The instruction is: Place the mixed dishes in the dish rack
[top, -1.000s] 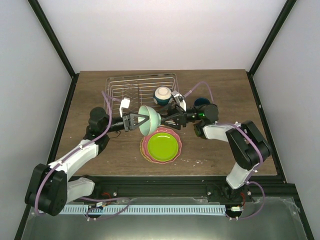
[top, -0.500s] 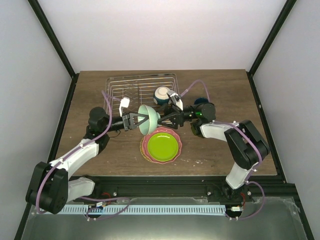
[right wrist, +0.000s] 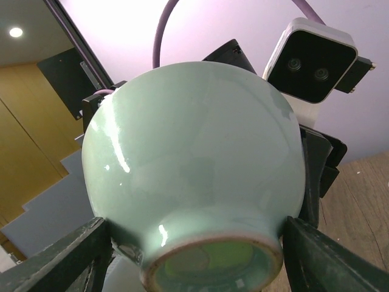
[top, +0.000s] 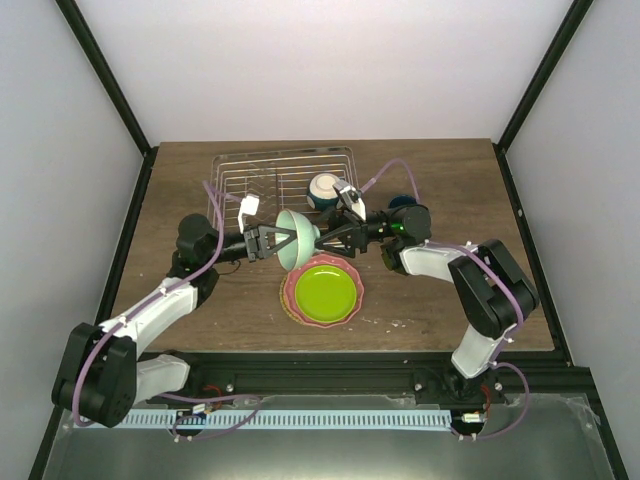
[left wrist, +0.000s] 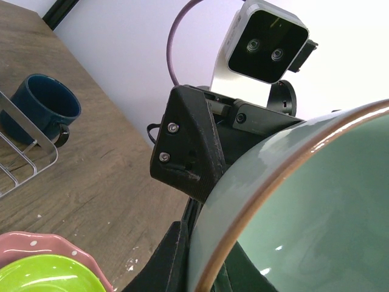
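Just beside the dish rack (top: pixel 262 182), the left gripper (top: pixel 278 241) pinches the pale mint bowl (top: pixel 301 240) while the right gripper (top: pixel 330 238) straddles its foot, grip unclear.

Even, diffuse white light is filling all 3 views; in the top external view the pale walls (top: pixel 330 70) are reading nearly washed out, and the arms (top: pixel 160 305) are casting only faint, soft shadows on the brown table (top: pixel 450 310). In the right wrist view the pale mint bowl (right wrist: pixel 194 152) is showing sharp, its glaze is carrying streaky highlights on the left flank, and a small ceiling lamp (right wrist: pixel 16 31) is glowing at top left against a dim, soft background. In the left wrist view the bowl's near rim is blurring slightly and the backdrop is blowing out to white.
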Robot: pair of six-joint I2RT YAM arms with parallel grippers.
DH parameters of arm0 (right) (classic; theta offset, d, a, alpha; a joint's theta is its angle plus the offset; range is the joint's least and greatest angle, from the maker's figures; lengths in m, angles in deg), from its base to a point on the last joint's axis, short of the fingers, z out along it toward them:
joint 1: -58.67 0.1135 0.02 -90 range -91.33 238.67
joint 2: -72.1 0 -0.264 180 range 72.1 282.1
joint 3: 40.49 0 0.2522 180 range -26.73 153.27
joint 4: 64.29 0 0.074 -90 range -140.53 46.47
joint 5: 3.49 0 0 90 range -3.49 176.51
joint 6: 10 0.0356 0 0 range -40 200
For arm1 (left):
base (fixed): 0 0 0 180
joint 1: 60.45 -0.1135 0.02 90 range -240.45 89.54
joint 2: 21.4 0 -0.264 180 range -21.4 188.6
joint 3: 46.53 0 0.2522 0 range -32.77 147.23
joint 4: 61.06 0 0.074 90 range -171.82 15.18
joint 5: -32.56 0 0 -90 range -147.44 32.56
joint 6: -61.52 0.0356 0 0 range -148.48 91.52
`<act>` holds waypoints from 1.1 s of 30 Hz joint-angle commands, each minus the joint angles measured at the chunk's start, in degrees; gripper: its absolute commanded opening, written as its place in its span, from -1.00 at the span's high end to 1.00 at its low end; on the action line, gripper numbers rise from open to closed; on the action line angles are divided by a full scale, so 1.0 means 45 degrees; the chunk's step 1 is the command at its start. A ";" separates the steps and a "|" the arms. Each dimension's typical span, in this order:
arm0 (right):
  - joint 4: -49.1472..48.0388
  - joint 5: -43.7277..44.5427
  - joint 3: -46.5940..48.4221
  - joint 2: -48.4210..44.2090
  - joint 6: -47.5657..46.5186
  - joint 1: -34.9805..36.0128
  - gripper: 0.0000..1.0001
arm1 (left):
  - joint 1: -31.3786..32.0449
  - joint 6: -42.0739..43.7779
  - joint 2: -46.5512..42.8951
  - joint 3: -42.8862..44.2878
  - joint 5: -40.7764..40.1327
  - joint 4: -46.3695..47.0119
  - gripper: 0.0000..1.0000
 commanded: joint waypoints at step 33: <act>-0.4179 -0.0340 0.0787 0.1109 -0.0084 0.0639 0.02 | 0.0201 -0.0452 0.0842 0.0970 -0.0219 0.1891 1.00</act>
